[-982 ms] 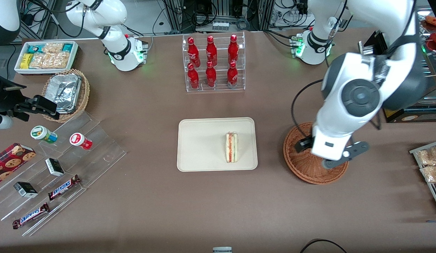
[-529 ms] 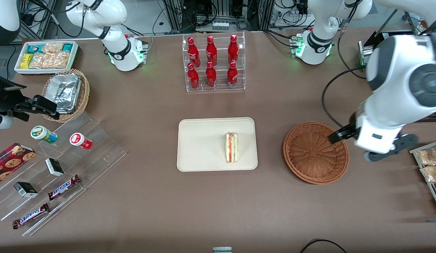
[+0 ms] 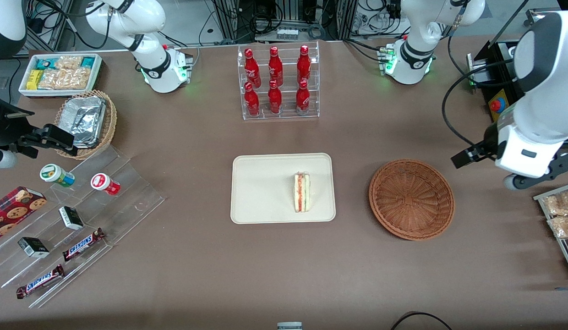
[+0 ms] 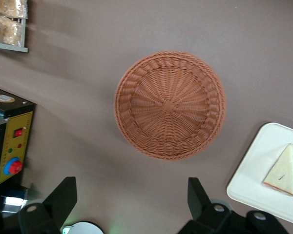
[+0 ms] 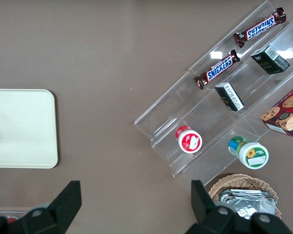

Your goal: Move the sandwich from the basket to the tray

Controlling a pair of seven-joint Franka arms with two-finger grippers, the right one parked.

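Note:
The sandwich [image 3: 302,192] lies on the cream tray [image 3: 261,192], near the tray's edge closest to the basket; it also shows in the left wrist view [image 4: 284,170] on the tray [image 4: 256,180]. The reddish-brown wicker basket [image 3: 411,199] stands beside the tray, toward the working arm's end, and holds nothing [image 4: 170,105]. My left gripper [image 4: 132,187] is open and empty, high above the bare table beside the basket. Its hand [image 3: 522,153] hangs past the basket's rim, toward the working arm's end of the table.
A clear rack of red bottles [image 3: 278,82] stands farther from the camera than the tray. A black box with a red button [image 3: 494,105] and a rack of snack packets [image 3: 559,215] are near my arm. Acrylic steps with candy [image 3: 73,220] lie toward the parked arm's end.
My left arm has swung off the basket toward the working arm's end of the table, uncovering the whole empty basket. The sandwich and tray have not moved.

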